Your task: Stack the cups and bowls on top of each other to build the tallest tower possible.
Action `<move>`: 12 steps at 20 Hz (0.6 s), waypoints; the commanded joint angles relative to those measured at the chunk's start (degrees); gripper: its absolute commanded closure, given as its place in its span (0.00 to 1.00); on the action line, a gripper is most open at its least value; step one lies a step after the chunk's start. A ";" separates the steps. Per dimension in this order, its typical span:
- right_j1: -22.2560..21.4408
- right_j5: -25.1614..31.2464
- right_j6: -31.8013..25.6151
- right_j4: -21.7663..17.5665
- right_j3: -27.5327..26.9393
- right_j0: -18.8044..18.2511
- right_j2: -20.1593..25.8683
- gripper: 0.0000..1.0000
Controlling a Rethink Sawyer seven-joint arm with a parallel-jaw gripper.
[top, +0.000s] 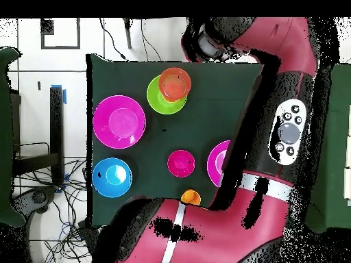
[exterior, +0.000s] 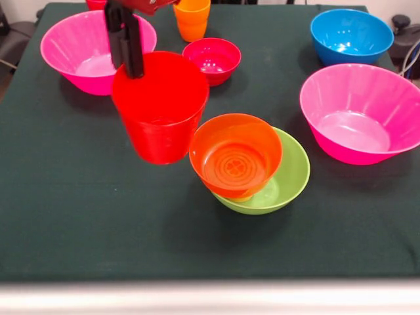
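- Table: dark green cloth; all positions below are given relative to the tower in the front view.
- Pink bowls: one to the right of the tower and well apart; the other behind it to the left, partly hidden by the gripper.
- Blue bowl: behind the tower, far right.
- Tower: a lime-green bowl as base, with an orange bowl about level above it, mouth up and overhanging the base on its left. The support under the orange bowl is barely visible.
- Red cup: upright, lifted, just left of the tower and close to the orange bowl's rim; contact cannot be judged.
- Gripper: black fingers clamped on the red cup's far rim.
- Crimson bowl and orange cup: behind the tower, untouched.
- Procedure (judgement): raise the cup clear of the orange rim before moving right, centre it over the bowl, lower slowly. The orange bowl is likely to tip under side contact.
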 commanded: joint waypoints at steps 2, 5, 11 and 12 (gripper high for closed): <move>-1.63 2.76 3.42 0.46 8.88 4.04 3.15 1.00; -2.31 1.50 3.74 0.96 11.20 4.69 3.27 1.00; -1.93 1.10 4.92 1.29 11.44 5.83 2.76 1.00; -1.75 1.06 4.97 1.29 11.34 6.01 2.64 1.00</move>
